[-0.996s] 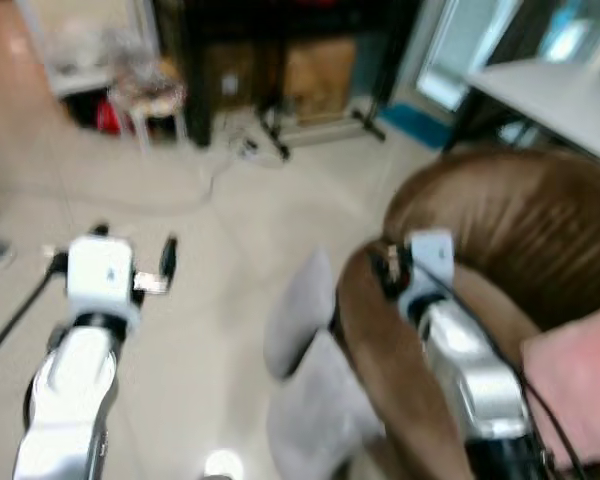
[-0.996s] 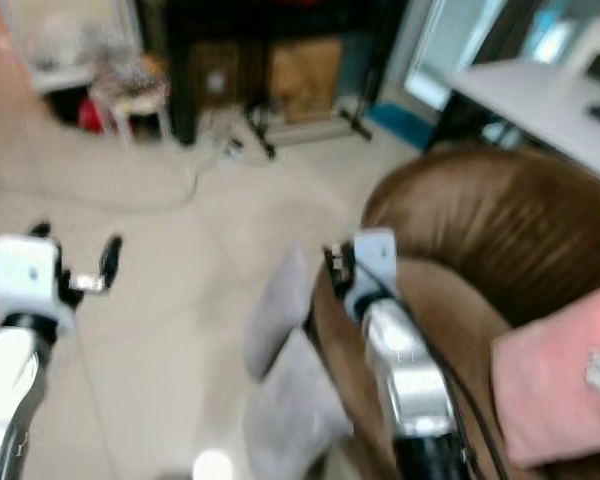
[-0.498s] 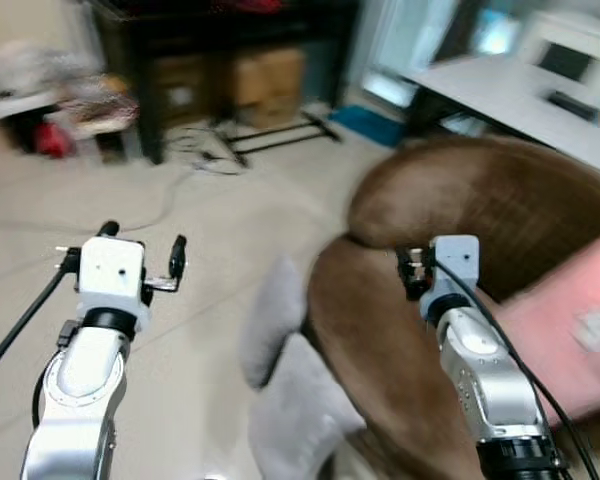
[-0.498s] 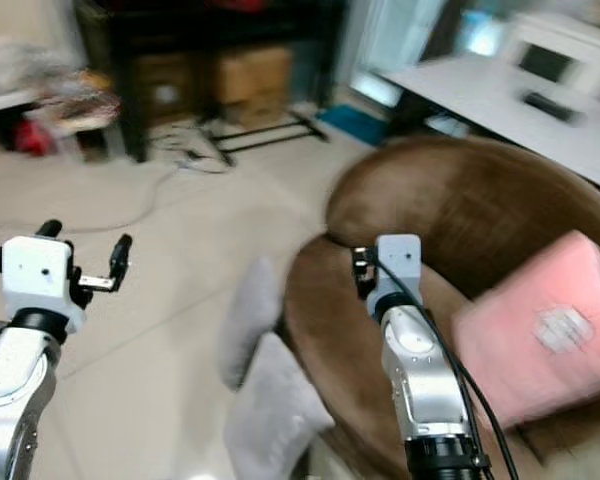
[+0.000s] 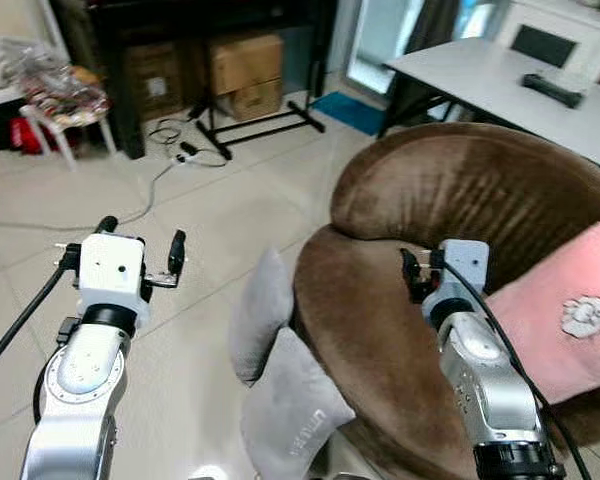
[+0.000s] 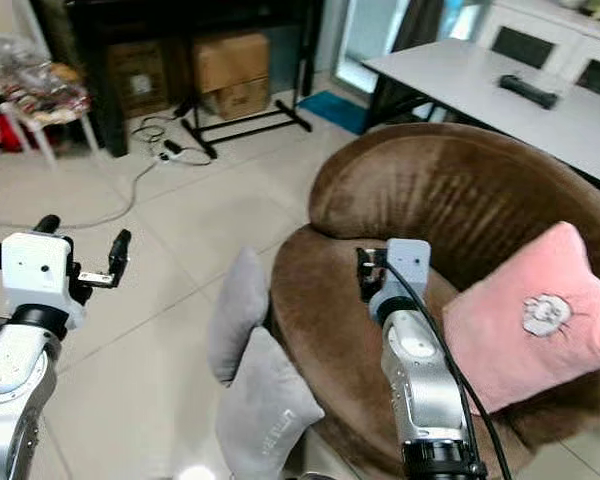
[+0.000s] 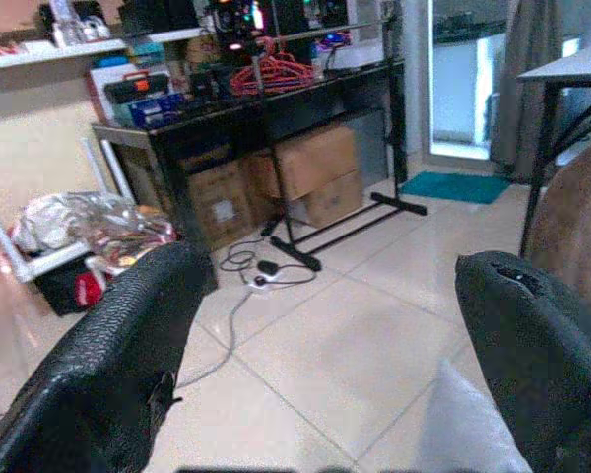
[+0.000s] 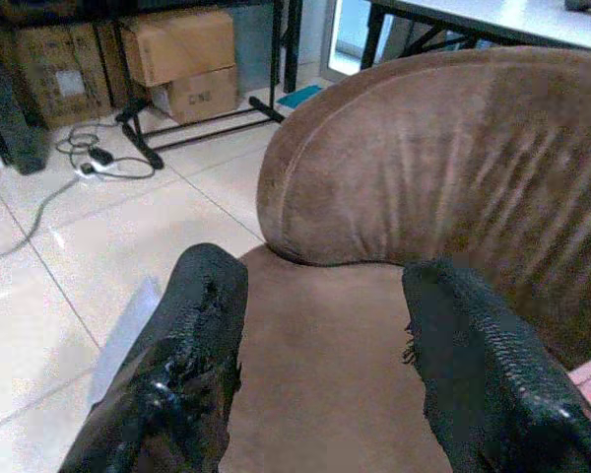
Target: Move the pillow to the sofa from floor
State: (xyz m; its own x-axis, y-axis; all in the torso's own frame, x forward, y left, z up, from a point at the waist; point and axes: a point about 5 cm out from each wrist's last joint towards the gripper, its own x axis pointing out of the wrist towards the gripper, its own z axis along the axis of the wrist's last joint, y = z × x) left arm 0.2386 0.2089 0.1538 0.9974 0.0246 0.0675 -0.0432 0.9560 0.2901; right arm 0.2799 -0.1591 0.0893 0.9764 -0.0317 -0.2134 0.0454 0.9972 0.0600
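Two grey pillows stand on the tiled floor (image 5: 210,230), leaning against the front of the round brown sofa (image 5: 450,200). The nearer grey pillow (image 5: 292,412) is cut off at its lower corner by the frame edge, and faint lettering on its face is too small to read. The farther grey pillow (image 5: 262,314) stands on edge behind it, long axis upright, tilted toward the sofa, its lower end hidden by the nearer one.

A pink pillow (image 5: 565,315) with a small white motif lies on the sofa seat, partly behind the right arm.

The left gripper (image 5: 140,252) hovers over bare floor, well left of the grey pillows, fingers spread wide and empty. The right gripper (image 8: 315,345) hangs above the sofa seat, fingers parted, holding nothing; both grey pillows lie to its left and lower.
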